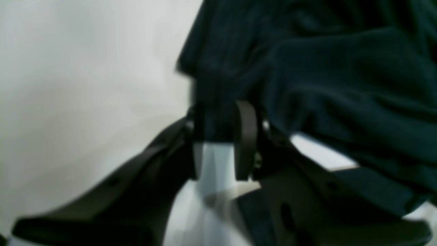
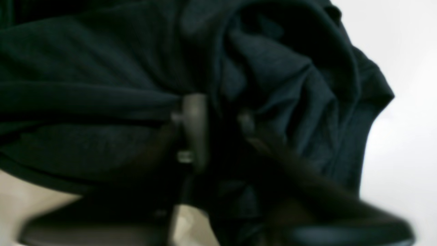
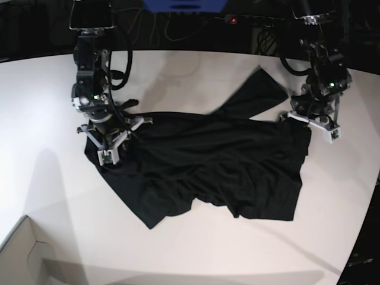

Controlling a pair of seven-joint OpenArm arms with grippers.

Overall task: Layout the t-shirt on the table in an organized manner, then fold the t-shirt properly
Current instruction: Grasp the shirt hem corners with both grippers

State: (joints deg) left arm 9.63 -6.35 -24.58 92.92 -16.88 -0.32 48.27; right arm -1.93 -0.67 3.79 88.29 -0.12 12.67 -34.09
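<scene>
The black t-shirt lies spread and wrinkled on the white table, with one part reaching up toward the far side. At the shirt's right edge in the base view, my left gripper is partly open. The left wrist view shows a fold of the t-shirt at that gripper's fingertips, above the table. My right gripper is at the shirt's left edge. In the right wrist view its fingers press into the bunched t-shirt, and my right gripper is closing on dark cloth.
The corner of a pale cardboard box sits at the near left. Cables and a power strip run along the dark far edge. The table's curved edge falls away at the right.
</scene>
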